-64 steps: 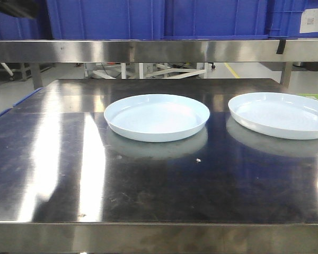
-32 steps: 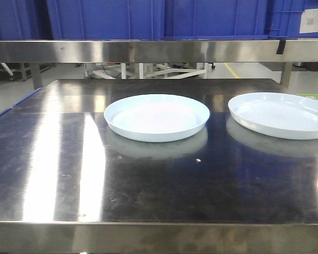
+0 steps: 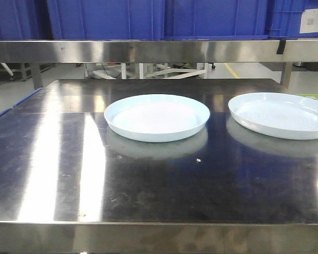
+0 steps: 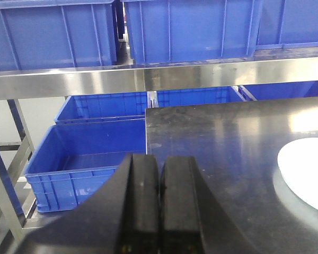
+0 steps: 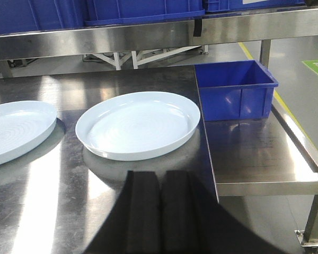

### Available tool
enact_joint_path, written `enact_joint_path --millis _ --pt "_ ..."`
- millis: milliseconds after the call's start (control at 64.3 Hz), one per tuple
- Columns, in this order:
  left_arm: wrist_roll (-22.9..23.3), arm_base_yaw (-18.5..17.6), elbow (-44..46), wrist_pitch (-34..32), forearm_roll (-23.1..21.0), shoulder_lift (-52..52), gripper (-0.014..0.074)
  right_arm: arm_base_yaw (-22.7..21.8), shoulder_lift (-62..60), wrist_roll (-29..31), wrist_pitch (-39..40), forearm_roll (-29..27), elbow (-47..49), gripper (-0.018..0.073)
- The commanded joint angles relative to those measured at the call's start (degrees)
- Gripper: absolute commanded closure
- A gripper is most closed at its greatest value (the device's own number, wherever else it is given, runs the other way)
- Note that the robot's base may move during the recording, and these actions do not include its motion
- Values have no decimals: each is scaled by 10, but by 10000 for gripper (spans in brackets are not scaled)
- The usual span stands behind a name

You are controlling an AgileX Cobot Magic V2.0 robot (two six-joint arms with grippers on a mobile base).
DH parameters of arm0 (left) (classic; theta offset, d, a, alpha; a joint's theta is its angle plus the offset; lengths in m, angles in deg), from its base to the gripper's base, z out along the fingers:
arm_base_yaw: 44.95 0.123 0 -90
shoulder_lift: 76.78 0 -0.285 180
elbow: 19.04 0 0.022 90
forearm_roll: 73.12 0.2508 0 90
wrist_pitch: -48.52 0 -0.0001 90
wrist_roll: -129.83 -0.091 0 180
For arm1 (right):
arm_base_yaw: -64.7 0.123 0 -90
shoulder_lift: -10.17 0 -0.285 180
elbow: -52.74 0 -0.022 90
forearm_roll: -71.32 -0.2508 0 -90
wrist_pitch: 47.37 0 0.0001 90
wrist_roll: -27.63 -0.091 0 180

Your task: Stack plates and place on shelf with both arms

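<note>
The centre plate [image 3: 157, 117] and the right-hand plate [image 3: 280, 115] lie flat and apart on the steel desk [image 3: 69, 159] below the shelf [image 3: 148, 51], unstacked, while the left claw [image 4: 159, 169] and right claw [image 5: 160, 182], both closed on nothing, hang back at opposite ends, likely one per plate.

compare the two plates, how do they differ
The left plate sits near the middle of the table; the right plate sits by its right edge. The right plate lies just ahead of the right gripper; the left plate lies off to the right of the left gripper. Both are pale, round and empty.
</note>
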Motion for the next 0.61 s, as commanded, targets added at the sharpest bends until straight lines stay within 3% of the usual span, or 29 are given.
enact_joint_path --millis 0,389,591 --pt "1 2 16 -47 -6 0 507 -3 -11 2 49 5 -1 503" --pt "1 2 16 -47 -6 0 514 -3 -11 2 58 5 -1 503" --pt "1 2 16 -47 -6 0 514 -3 -11 2 136 5 6 503"
